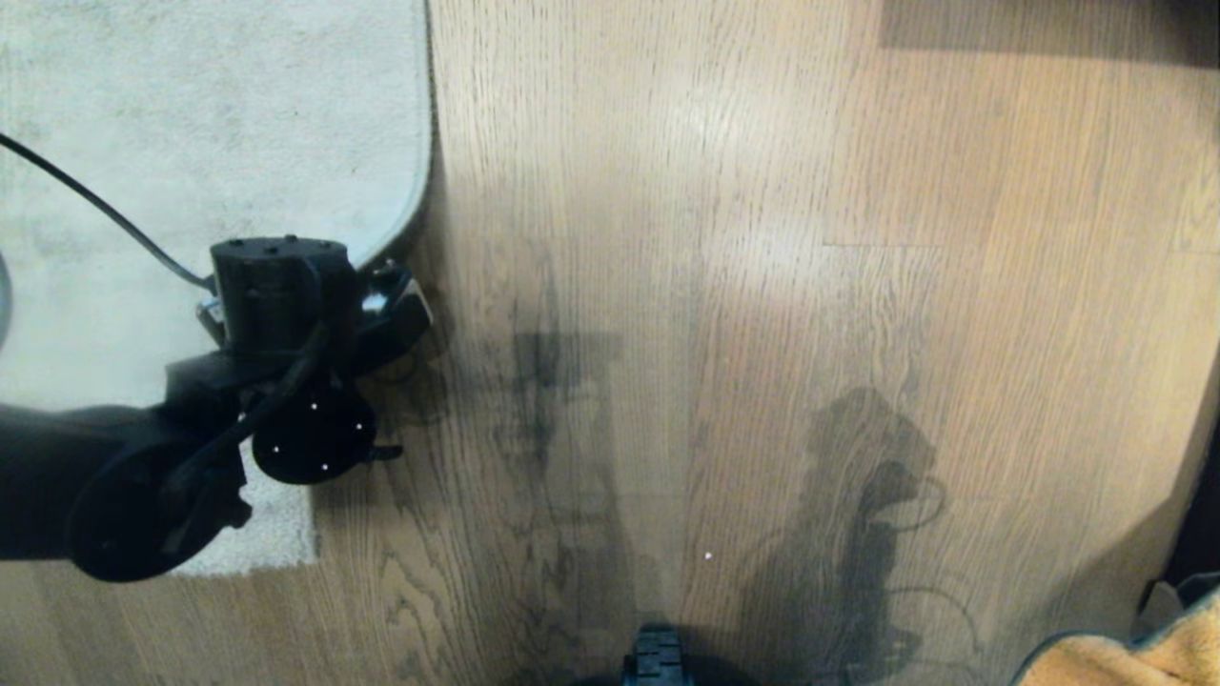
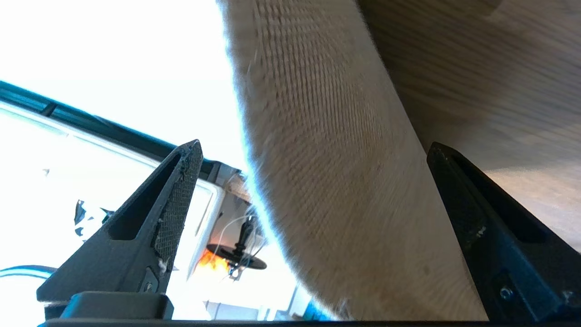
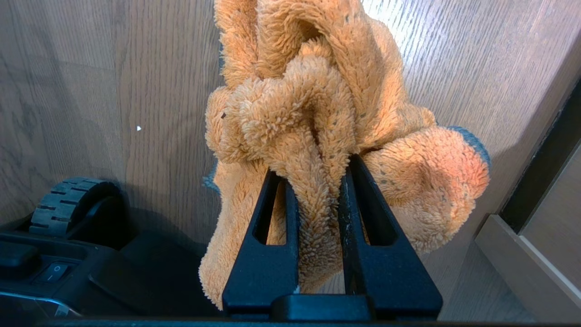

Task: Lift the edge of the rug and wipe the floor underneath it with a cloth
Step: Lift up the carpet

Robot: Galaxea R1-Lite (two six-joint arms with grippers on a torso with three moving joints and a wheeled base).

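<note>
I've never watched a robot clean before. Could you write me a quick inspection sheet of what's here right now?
Surface: wood floor, bare, shadows across it.
Job's things: rug edge curls up near its corner, woven backing showing; orange cloth bunched.
Clutter: nothing seen.
Grippers: left gripper open, jaws either side of the lifted rug edge; right gripper shut on the cloth, low at the robot's right.
Cables: black cable runs over the rug to the left arm.
Surroundings: robot's wheel; pale baseboard.
</note>
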